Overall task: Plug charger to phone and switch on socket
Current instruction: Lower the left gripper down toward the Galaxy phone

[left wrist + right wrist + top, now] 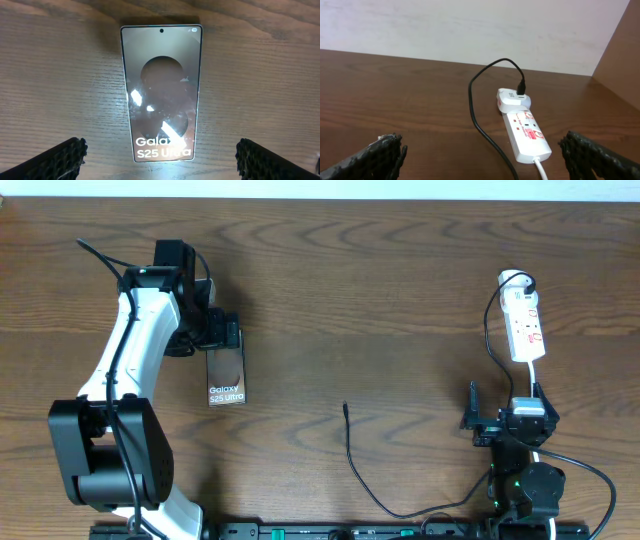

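Left gripper [160, 160], jaws wide, hangs over flat dark Galaxy phone [161, 90], probably to steady it. Right gripper [480, 155], likewise spread, faces white power-strip socket [525, 132].

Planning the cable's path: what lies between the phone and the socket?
Overhead, only the charger, its tip apart from the phone, lies there; otherwise bare table.

Phone [227, 375], charger [352, 455], socket [526, 328] (1 ea)
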{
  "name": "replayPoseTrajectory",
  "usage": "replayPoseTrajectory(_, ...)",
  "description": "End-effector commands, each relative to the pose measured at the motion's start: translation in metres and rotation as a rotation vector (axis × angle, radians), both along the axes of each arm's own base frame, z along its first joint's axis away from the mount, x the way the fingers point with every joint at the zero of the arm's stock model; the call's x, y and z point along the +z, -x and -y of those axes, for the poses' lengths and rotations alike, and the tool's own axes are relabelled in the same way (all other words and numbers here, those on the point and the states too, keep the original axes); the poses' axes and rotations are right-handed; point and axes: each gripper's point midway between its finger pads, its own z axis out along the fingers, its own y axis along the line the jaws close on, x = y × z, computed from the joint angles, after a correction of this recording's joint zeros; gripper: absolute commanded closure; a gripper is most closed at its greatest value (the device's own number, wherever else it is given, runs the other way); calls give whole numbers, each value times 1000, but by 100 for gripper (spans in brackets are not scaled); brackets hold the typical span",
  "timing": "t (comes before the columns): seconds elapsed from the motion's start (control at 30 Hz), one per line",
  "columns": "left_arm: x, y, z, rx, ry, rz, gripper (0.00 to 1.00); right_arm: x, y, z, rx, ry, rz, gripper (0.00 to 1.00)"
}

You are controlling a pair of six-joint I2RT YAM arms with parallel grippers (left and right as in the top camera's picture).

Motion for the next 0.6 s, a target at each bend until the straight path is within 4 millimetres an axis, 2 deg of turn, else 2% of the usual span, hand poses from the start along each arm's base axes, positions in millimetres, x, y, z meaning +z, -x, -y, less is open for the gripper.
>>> replayPoseTrajectory(0.0, 4, -5, -2, 2, -3, 16, 2, 0, 0, -3, 13, 6, 0, 1)
replayPoseTrajectory(0.57, 1, -3, -10, 29, -73, 6, 2, 0, 0, -3, 13, 6, 0, 1)
